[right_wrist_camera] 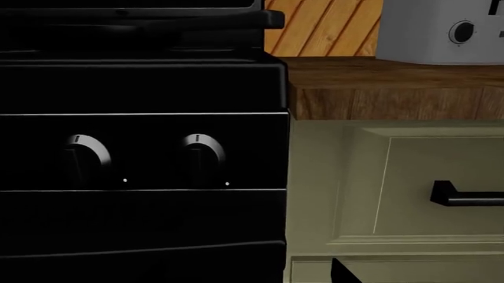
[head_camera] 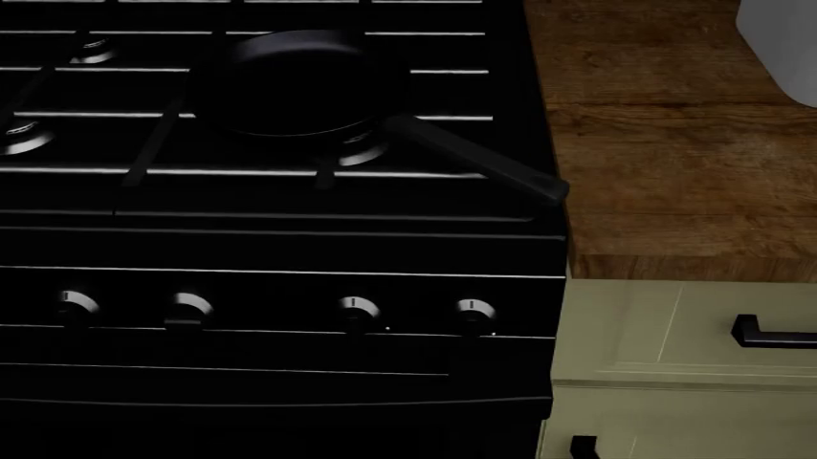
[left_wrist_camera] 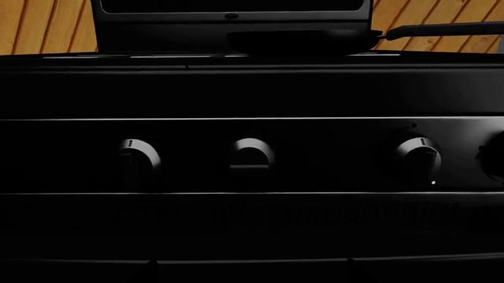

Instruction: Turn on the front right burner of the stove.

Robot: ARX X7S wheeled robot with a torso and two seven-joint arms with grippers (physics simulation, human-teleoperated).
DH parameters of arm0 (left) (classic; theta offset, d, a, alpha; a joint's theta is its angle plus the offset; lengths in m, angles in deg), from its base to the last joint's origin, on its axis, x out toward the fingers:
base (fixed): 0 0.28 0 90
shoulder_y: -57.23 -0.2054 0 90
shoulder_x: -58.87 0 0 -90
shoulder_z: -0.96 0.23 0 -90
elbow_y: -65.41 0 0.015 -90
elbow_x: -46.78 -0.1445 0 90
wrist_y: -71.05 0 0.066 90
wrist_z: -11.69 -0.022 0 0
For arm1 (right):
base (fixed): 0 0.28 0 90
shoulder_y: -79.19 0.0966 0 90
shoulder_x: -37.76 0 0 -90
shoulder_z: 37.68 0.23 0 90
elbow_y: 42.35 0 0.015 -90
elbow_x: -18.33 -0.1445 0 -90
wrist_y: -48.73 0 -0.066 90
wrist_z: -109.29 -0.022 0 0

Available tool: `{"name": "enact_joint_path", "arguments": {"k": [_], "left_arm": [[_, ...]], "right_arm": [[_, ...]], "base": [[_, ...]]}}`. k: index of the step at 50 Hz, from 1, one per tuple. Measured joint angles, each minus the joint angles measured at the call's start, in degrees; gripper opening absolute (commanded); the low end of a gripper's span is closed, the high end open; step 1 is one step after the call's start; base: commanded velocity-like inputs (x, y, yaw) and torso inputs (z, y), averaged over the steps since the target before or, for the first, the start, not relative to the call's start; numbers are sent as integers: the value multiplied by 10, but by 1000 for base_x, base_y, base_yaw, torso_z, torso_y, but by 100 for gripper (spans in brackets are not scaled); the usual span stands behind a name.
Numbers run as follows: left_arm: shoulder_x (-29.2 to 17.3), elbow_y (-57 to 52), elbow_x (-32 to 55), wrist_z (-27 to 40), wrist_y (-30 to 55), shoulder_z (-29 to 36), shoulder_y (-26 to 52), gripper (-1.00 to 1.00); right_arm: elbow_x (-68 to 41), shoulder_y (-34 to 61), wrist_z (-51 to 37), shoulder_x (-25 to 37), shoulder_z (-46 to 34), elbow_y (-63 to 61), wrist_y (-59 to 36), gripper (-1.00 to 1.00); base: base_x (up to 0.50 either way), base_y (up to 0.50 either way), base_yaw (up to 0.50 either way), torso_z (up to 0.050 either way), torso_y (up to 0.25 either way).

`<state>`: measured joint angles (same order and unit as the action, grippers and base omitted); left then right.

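Observation:
The black stove [head_camera: 268,244] fills the left of the head view. Its front right burner [head_camera: 364,149] shows partly under a black frying pan [head_camera: 297,81]. Four knobs sit on the front panel; the rightmost knob [head_camera: 473,311] also shows in the right wrist view [right_wrist_camera: 203,153]. The left wrist view faces the left knobs [left_wrist_camera: 252,154]. My left gripper [left_wrist_camera: 250,263] shows only two faint dark tips set far apart, short of the panel. My right gripper [right_wrist_camera: 252,274] shows one dark tip against the cabinet, well off centre. Both hold nothing. Neither arm shows in the head view.
The pan's handle [head_camera: 492,167] sticks out over the stove's right front corner. A wooden counter [head_camera: 664,143] with a white appliance [right_wrist_camera: 441,29] lies right of the stove. Below it is a pale green cabinet [head_camera: 664,354] with a black drawer handle [right_wrist_camera: 464,197].

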<state>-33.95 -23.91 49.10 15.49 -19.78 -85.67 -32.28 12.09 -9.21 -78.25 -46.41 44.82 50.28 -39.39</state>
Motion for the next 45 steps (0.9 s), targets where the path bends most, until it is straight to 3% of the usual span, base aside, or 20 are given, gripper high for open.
{"name": "enact_joint_path", "arguments": {"k": [45], "left_arm": [[-35,-5,13,36,4,48,2,100]], "right_arm": [[-44,127,-3,12,-47,26,-101,100]], "base": [[0,0,0,0,0]]}}
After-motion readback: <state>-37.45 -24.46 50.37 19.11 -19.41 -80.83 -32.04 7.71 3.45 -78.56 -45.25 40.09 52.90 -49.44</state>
